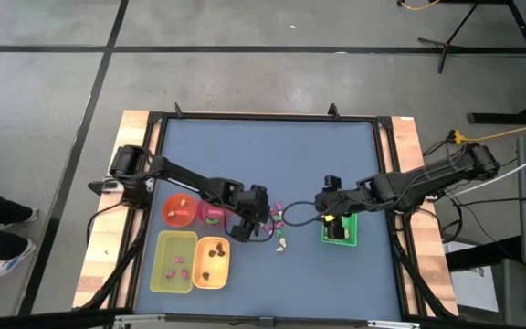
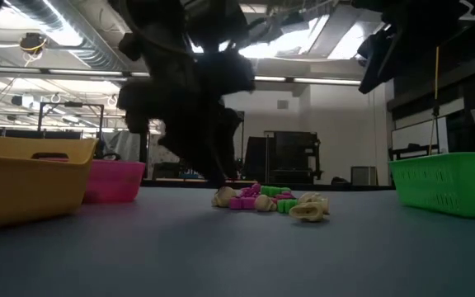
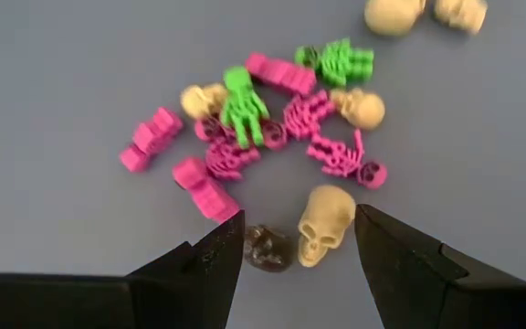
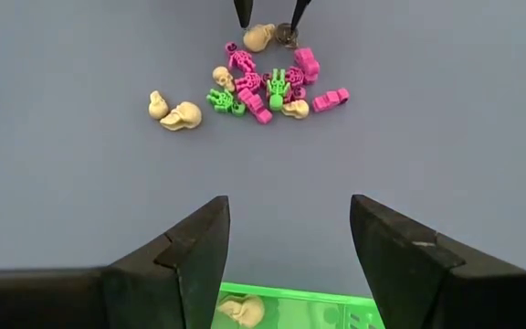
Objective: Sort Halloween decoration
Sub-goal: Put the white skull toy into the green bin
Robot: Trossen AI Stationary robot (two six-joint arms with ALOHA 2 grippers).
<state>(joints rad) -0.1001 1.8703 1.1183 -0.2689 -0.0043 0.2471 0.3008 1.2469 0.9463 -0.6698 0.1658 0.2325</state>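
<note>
Overhead, ducts [image 2: 48, 12]; below, blue table [image 1: 272, 164].

A robotics lab or workshop: bare concrete floor [image 1: 245, 55] around the framed blue tabletop [image 1: 272, 164], exposed ceiling ducts [image 2: 48, 16] with strip lights overhead, yellow cable [image 1: 482, 137] trailing at three o'clock, dark equipment cabinets [image 2: 287, 158] beyond.

Green tray [image 2: 456, 181] cut off at right wrist view's edge, cream skull [image 4: 241, 310] half hidden.

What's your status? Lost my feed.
Left gripper open, low over cream skull and dark brown trinket. Right gripper open above green tray. Trinket pile unsorted. Nothing in the way.
</note>
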